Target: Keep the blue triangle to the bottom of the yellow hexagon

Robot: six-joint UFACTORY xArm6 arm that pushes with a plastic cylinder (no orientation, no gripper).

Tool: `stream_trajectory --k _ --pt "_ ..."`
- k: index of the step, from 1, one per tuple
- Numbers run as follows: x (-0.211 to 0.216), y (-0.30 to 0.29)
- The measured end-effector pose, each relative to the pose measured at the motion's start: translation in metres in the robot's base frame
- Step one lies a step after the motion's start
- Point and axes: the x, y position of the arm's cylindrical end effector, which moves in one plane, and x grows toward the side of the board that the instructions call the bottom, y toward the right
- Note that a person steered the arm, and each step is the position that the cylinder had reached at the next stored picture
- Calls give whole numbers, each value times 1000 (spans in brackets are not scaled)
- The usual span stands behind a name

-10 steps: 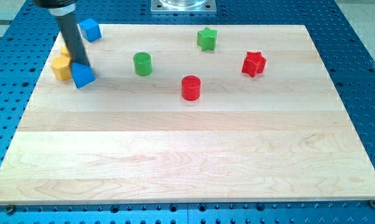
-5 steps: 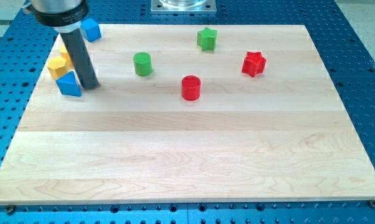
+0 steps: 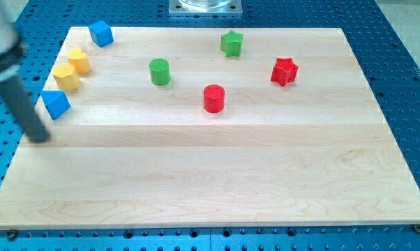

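Note:
The blue triangle (image 3: 55, 104) lies near the board's left edge, just below and slightly left of the yellow hexagon (image 3: 66, 77). A second yellow block (image 3: 79, 61) sits just above and right of the hexagon. My tip (image 3: 39, 139) rests on the board at its left edge, below and a little left of the blue triangle, not touching it. The dark rod rises up and to the left, out of the view.
A blue cube (image 3: 100, 33) sits at the board's top left corner. A green cylinder (image 3: 159, 71), a green star (image 3: 231, 43), a red cylinder (image 3: 213, 98) and a red star (image 3: 284, 71) lie across the upper half of the wooden board (image 3: 217, 174).
The blue triangle has slid left and down, from beside the hexagon to below it. My tip has swung from the triangle's right side to the board's left edge below it.

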Motion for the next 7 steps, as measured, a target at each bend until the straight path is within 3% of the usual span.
stream_trajectory --k 1,2,4,6,7 --pt "-52 29" --pt "-71 1" --pt "-126 10" --pt "-129 26" --pt "-149 21"
